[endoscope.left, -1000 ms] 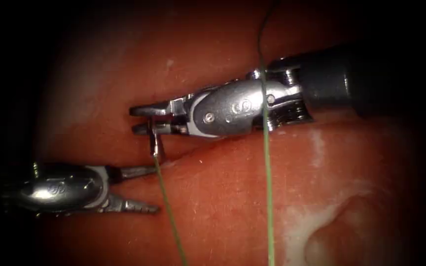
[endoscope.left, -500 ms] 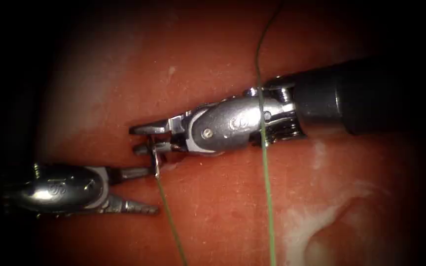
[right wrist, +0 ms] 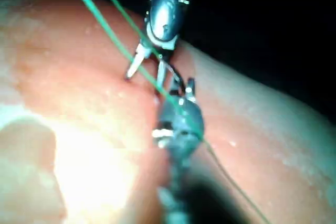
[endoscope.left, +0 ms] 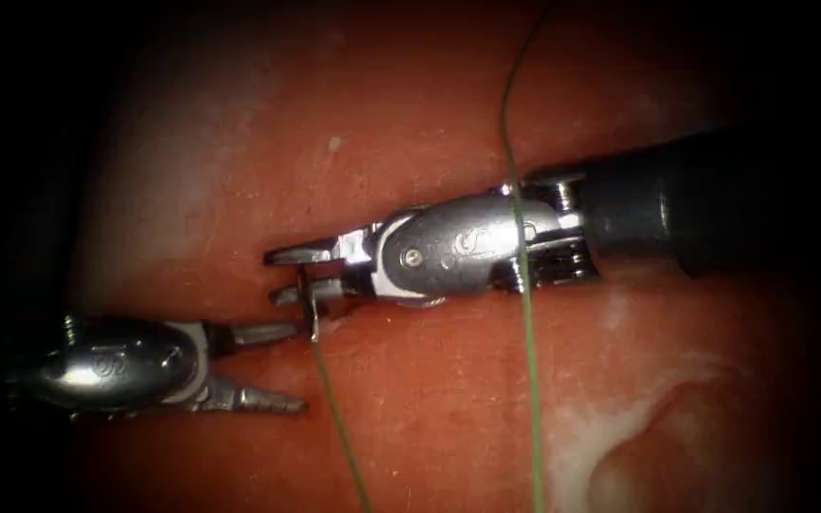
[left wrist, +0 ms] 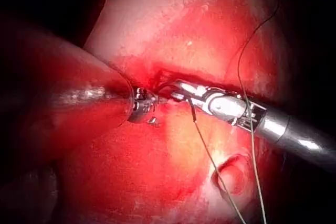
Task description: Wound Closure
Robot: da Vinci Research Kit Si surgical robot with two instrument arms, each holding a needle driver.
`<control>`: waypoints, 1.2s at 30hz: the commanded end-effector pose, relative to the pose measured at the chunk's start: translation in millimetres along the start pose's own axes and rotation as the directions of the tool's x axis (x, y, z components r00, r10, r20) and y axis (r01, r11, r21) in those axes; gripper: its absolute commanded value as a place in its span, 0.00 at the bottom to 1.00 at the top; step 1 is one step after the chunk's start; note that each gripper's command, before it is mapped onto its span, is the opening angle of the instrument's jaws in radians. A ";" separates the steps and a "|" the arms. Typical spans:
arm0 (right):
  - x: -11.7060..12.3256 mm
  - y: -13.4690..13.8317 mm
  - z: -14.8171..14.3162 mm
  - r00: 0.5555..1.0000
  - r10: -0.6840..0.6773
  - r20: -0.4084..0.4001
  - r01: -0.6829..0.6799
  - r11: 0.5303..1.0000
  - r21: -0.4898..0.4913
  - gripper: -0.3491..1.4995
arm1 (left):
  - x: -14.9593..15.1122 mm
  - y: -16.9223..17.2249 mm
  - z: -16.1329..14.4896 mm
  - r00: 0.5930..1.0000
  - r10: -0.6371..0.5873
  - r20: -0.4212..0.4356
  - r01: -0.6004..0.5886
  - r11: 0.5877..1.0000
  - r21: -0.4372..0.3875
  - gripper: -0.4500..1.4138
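My right tool (endoscope.left: 271, 276) reaches in from the right over the cut (endoscope.left: 349, 321) in the tissue (endoscope.left: 429, 408). Its jaws are parted at the needle (endoscope.left: 313, 309) close to the tail, where the green thread (endoscope.left: 339, 418) joins. The short visible piece of needle stands upright at the cut's left end, and its tip is hidden. I cannot tell whether it is in the tissue. My left tool (endoscope.left: 298, 368) lies left of the cut, jaws open and holding nothing, with the upper jaw almost at the needle. In the right wrist view the left tool (right wrist: 146, 72) is also open.
A second strand of thread (endoscope.left: 525, 285) runs top to bottom across the right tool's wrist. A pale, fatty patch of tissue (endoscope.left: 620, 427) lies right of the cut. In the left wrist view the right tool (left wrist: 220, 103) and the thread (left wrist: 210, 156) cross the wet red tissue.
The right tool has come down and slightly to the right with the needle, bringing its tail end to the cut beside the left tool's upper jaw. The left tool has not moved.
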 end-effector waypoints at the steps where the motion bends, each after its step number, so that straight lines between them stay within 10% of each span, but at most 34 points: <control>1: -0.2 0.1 1.0 1.000 -0.002 -0.004 0.002 1.000 0.010 0.00 | -0.4 0.3 0.7 1.000 -0.001 0.002 0.001 1.000 -0.002 0.57; 15: 1.3 1.4 -0.3 0.998 0.053 -0.028 -0.055 0.998 -0.042 0.00 | -0.4 0.3 0.7 1.000 -0.007 0.002 0.007 1.000 -0.002 0.56; 36: -2.7 -0.7 1.0 0.983 0.175 0.061 -0.176 0.984 0.013 0.00 | -0.4 0.3 0.6 1.000 -0.006 0.005 0.006 1.000 -0.003 0.56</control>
